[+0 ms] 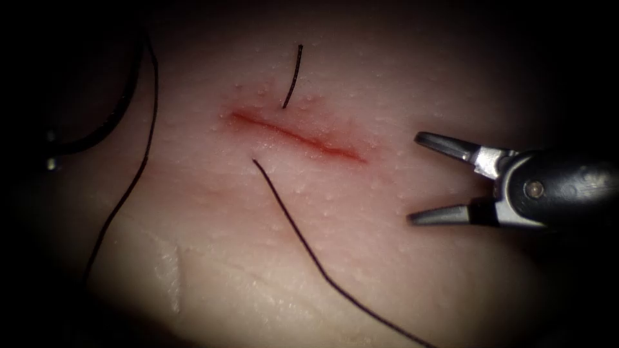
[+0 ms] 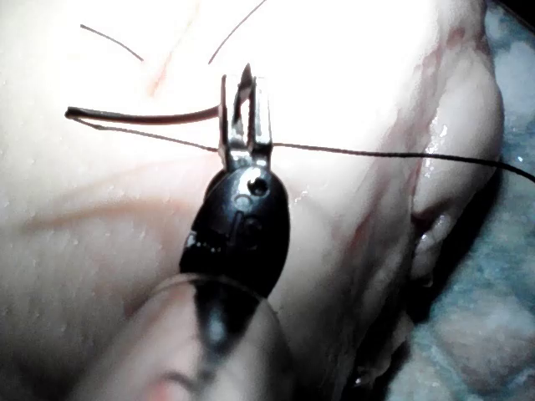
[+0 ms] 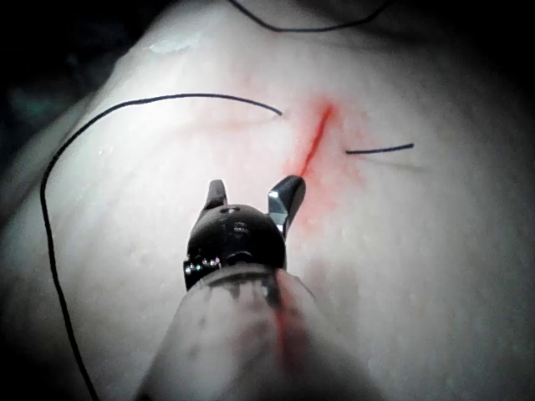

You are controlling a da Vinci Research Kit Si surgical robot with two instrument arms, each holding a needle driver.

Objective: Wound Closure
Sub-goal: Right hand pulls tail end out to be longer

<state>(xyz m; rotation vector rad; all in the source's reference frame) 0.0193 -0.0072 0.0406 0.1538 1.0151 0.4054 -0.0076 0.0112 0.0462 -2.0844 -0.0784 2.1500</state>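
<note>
Tissue point(image 1: 361, 258) is wearing one thread point(image 1: 302, 238) across the cut point(image 1: 296, 135). My left tool point(image 2: 245, 88) is clamping the needle point(image 2: 142, 115) near one end, out of the tissue by its left edge. My right tool point(image 1: 414, 178) is gaping empty. Knotting, I judge, needs the short tail point(image 1: 293, 77).

Dark surround beyond the lit patch, pale blue-grey cloth point(image 2: 493, 334) under the bench piece

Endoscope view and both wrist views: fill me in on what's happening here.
The left gripper is shut on the needle near one end of its curve, holding it above the tissue, well left of the cut; the needle is not in the tissue. The thread trails from the needle and enters the tissue close beside the cut, with a short end standing out on the cut's other side. The right gripper is open and holds nothing, right of the cut.
</note>
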